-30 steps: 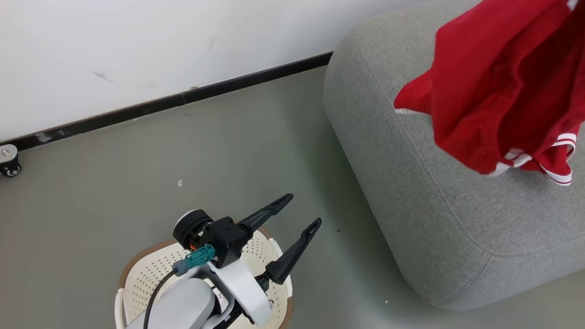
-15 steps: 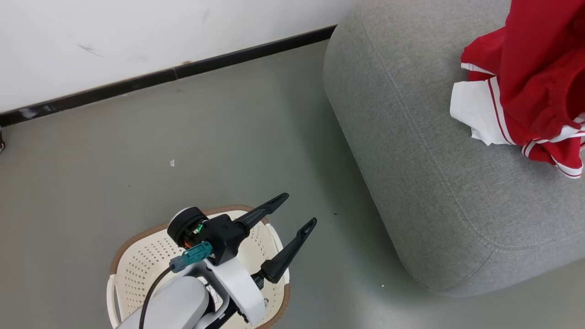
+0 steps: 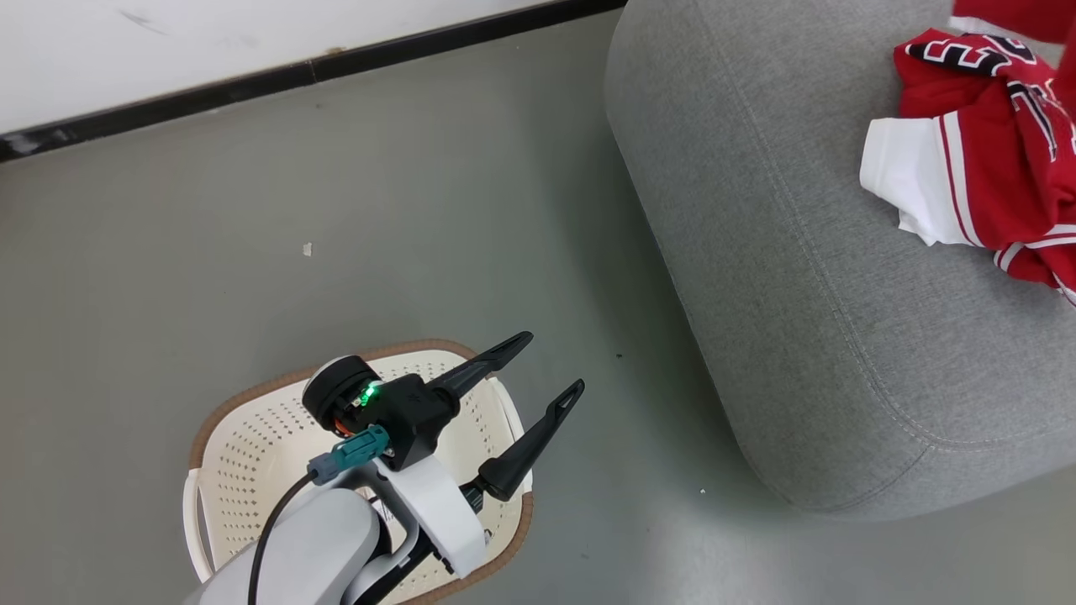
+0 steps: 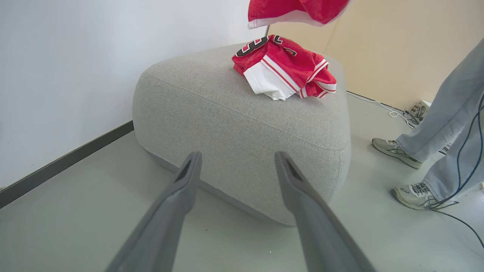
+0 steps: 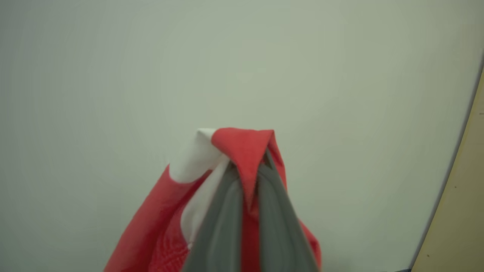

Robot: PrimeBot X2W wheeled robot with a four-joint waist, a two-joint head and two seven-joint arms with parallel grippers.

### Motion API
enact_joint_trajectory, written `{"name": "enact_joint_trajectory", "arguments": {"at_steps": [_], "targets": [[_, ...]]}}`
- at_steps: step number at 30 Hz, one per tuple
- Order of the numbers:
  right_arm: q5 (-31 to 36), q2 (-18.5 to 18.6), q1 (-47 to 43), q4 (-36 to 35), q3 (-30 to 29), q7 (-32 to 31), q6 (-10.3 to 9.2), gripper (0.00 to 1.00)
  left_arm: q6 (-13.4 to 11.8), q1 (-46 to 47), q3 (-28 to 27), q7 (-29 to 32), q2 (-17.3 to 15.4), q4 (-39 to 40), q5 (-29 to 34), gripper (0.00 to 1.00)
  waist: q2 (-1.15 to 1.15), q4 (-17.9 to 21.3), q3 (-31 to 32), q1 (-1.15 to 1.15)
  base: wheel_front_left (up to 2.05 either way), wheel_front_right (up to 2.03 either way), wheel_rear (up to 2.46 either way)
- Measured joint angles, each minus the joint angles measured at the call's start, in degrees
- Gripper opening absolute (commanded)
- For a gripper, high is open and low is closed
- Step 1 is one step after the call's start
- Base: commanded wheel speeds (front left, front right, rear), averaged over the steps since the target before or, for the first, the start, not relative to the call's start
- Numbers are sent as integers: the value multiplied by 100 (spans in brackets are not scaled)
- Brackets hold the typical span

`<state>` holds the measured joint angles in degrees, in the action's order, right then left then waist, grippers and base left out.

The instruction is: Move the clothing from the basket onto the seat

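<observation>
Your right gripper (image 5: 248, 168) pinches a red garment (image 5: 242, 145) that hangs lengthwise down above the seat (image 4: 234, 113). The lettered jersey (image 4: 287, 64) lies crumpled on it. Your left gripper (image 3: 551, 365) points at the seat, fingers spread.

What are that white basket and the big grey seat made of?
Basket: probably moulded plastic, matte cream, judging by its smooth walls, regular rows of small holes and brown rim trim. Seat: likely padded upholstery in matte, woven light-grey fabric, with a visible weave, rounded edges and a stitched seam.

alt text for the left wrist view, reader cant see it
A crumpled red-and-white jersey lies on a grey seat, a second red garment hanging above it. The open left gripper points at the seat; a person's legs stand at right.
</observation>
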<state>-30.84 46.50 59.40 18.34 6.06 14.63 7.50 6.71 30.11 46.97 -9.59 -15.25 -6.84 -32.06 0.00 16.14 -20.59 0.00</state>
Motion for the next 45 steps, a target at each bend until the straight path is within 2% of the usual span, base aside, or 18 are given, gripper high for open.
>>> {"name": "enact_joint_trajectory", "arguments": {"at_steps": [5,8,11,18,26,30,35,41,45], "targets": [[-53,-12,-15,446,127,0,0,0,-1,1,-36,70,-75,67,-15,100,0,-42,-220,0,0,0,0],[-382,-198,-25,719,98,0,0,0,-3,9,-74,82,-82,133,-16,100,0,-62,-331,0,0,0,0],[-398,-286,-38,883,122,0,0,0,-10,35,-75,133,-99,197,-15,100,0,-78,-440,0,0,0,0],[-697,-325,-116,1504,160,0,0,0,-10,153,-94,198,-157,250,-7,100,0,-95,-674,0,0,0,0],[-732,-501,-397,1923,220,-5,0,0,-52,262,-143,246,-231,336,1,100,0,-104,-885,0,0,0,0],[-739,-726,-650,2179,265,-119,0,0,-52,274,-171,246,-278,352,7,100,0,-106,-953,0,0,0,0],[-739,-750,-693,2474,537,-300,0,0,-52,362,-181,246,-282,377,38,100,0,-129,-1011,0,0,0,0],[-728,-970,-783,2786,655,-487,0,0,-52,362,-188,246,-303,376,38,100,0,-138,-1011,0,0,0,0],[-749,-1068,-914,3120,745,-867,0,0,-52,362,-193,245,-308,371,38,100,0,-138,-983,0,0,0,0]]}}
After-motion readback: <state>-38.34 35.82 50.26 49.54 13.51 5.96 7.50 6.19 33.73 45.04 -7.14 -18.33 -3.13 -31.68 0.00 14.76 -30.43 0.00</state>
